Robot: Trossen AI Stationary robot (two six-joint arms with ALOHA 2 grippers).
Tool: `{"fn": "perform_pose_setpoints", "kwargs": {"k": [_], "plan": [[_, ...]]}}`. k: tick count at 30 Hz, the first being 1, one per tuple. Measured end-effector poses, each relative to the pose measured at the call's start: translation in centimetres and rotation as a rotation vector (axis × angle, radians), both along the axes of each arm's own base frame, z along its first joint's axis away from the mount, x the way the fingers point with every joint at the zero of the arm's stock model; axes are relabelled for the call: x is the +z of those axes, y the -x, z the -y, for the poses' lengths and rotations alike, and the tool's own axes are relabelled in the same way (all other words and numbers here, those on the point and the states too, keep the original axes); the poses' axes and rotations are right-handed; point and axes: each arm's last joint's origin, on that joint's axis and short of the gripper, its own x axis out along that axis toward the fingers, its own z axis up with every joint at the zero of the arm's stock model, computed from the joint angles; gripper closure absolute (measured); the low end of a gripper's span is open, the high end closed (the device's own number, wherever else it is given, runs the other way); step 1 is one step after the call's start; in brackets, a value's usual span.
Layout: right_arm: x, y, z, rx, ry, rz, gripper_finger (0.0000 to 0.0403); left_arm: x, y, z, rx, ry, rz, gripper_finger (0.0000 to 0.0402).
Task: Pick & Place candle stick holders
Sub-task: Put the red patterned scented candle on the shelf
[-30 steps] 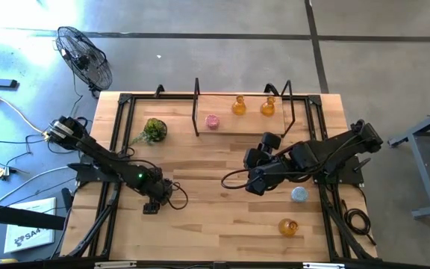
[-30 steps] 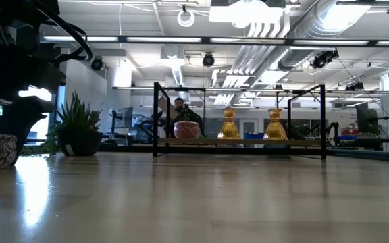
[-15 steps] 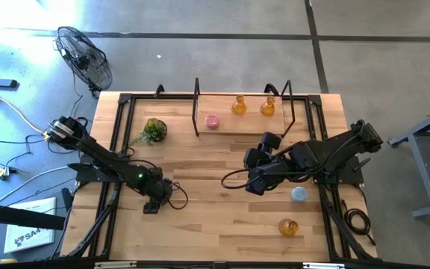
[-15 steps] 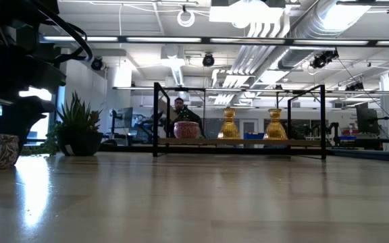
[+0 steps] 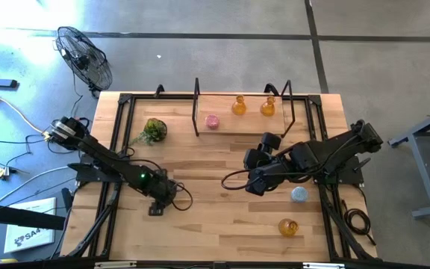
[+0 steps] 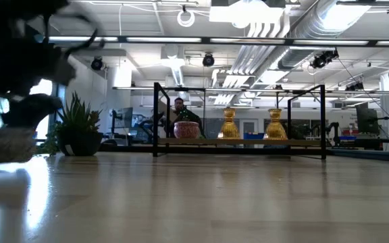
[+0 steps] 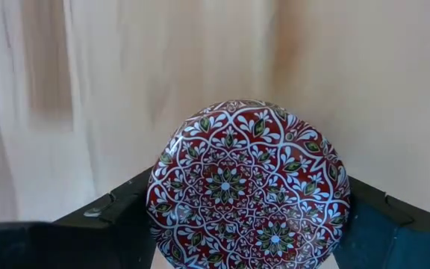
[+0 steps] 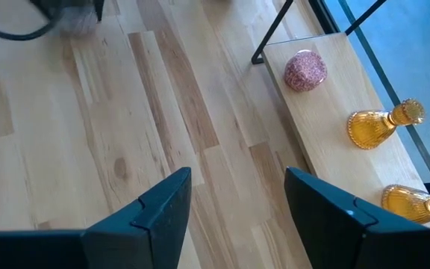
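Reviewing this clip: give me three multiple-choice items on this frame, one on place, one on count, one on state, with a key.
1. Where is the light blue holder?
A. on the raised shelf
B. on the table by the right arm
C. beside the plant ball

2. How many amber holders stand on the shelf?
A. one
B. two
C. three

3. What lies between the left gripper's fingers?
A. nothing
B. an amber holder
C. a round patterned red holder

Key: 1 B, the high view shows it on the tabletop next to the right arm. 2 B, two stand there; a third is on the table. 3 C, the left wrist view shows it between the fingers.
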Motion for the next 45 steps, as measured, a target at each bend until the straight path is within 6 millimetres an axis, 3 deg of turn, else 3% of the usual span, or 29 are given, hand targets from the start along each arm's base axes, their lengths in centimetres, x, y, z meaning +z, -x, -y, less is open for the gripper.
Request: {"fn": "perform_pose_setpoints", "kwargs": {"k": [5,8,14,18,28,36,40,45], "plan": [[0.1,0.3,-1.1,0.038,-0.007,0.014,0.0192,2.2,-1.3,0.7,-0.086,0.024,0.051,0.0116],[0.1,0.6,-2.1,0.058,-0.011,0.032,0.0192,4.5,-2.8,0.8,-0.136,0.072,0.128,0.0116],[0.1,1.7,-4.3,0.094,-0.023,0.056,0.0192,9.2,-5.5,-1.0,-0.254,0.056,0.227,0.0116],[0.2,2.7,-5.9,0.107,-0.025,0.085,0.0192,12.9,-7.2,-3.3,-0.382,0.084,0.338,0.0116],[0.3,5.1,-9.2,0.125,-0.063,0.154,0.0192,21.6,-7.8,-13.4,-0.32,-0.127,0.494,0.0116],[0.3,5.6,-9.5,0.103,-0.065,0.174,0.0192,26.6,-7.0,-22.5,-0.164,-0.345,0.608,0.0116],[0.2,5.2,-8.9,0.079,-0.054,0.166,0.0192,27.5,-7.6,-27.3,-0.064,-0.379,0.599,0.0116],[0.1,4.5,-7.6,0.034,-0.031,0.147,0.0192,25.9,-8.7,-32.9,0.028,-0.341,0.428,0.0116]]}}
